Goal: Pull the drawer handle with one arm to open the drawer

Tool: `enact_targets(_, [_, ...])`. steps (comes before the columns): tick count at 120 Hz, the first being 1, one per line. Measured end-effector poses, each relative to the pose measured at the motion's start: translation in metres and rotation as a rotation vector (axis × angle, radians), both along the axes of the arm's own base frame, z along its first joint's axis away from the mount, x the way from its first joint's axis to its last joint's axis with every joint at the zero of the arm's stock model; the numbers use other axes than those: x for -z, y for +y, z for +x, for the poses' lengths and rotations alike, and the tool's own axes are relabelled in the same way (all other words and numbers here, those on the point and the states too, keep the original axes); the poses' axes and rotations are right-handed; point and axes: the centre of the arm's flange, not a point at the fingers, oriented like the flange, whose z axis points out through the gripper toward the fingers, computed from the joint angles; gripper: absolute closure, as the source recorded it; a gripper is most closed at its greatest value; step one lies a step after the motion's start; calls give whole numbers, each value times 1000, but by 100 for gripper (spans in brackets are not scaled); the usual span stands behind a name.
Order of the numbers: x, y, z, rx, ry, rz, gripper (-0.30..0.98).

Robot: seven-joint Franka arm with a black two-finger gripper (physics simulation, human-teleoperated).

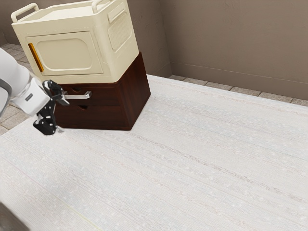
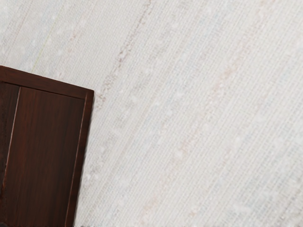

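Broad tabletop (image 1: 173, 168) reaching past cabinet edge (image 1: 126, 113), spread end effector (image 1: 63, 116) near drawer handle (image 1: 81, 96)

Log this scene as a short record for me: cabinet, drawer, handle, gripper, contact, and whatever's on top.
cabinet: dark brown wood, on a white surface
upper drawer: front looks flush, not pulled out
handle: silver bar on the upper drawer
gripper: open, fingers spread, at the handle's end nearer the exterior view's left
contact: cannot tell whether a finger touches the handle
on top: cream box with raised rails and an orange strip on its front
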Motion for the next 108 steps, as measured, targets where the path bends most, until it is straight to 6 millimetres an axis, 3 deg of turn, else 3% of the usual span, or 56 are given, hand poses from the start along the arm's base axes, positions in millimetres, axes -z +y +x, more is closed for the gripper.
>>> enact_targets(19, [2, 29, 20, -25, -9, -23, 0])
enact_targets(43, [3, 51, 38, -38, -20, -31, 0])
enact_targets(76, [11, 69, 56, -43, -23, -36, 0])
enact_targets(108, [31, 94, 83, -58, -11, -50, 0])
